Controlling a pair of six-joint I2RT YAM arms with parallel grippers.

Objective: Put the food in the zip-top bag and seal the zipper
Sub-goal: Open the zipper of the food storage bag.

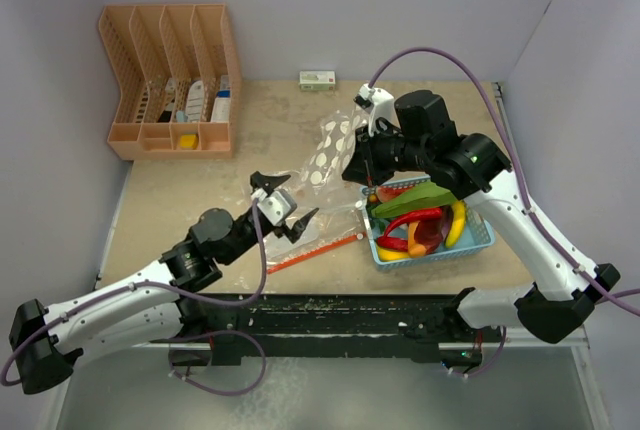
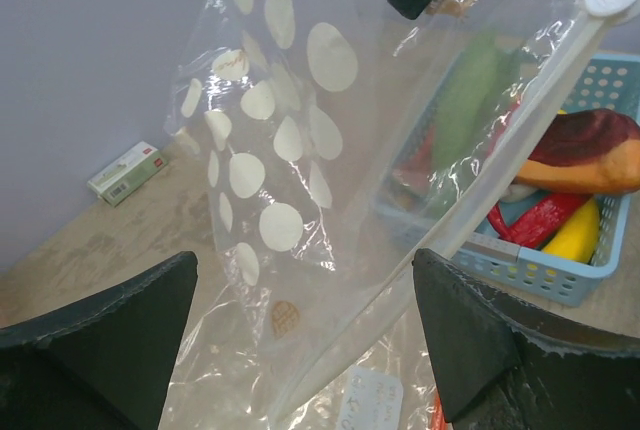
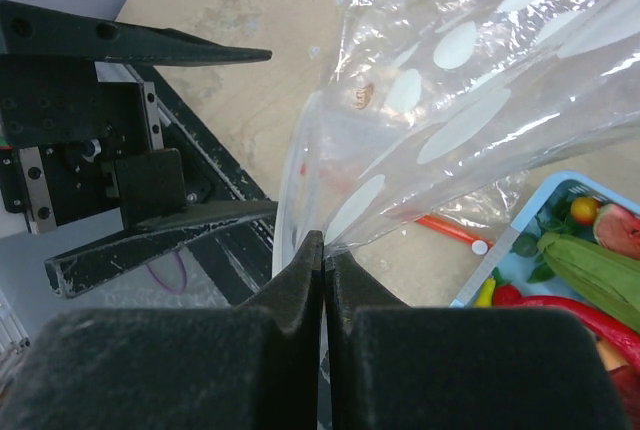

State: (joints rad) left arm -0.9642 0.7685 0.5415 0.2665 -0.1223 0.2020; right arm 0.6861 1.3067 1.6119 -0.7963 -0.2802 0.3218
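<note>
Now the right pincer (image 3: 323, 248), arm arched high, is clamped on an edge of the zip-top bag (image 1: 326, 154), which spreads out from its tips. Facing it, the left pincer (image 1: 286, 202) gapes wide, held level. Food (image 1: 420, 214) lies in the blue basket (image 1: 484, 241) just below the right pincer.

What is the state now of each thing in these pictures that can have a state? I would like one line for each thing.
left gripper: open, grips nothing.
right gripper: shut on the zip-top bag.
zip-top bag: lifted and hanging, no food inside.
zipper: down by the table; sealed or not, cannot tell.
food: in the blue basket, not in the bag.
</note>
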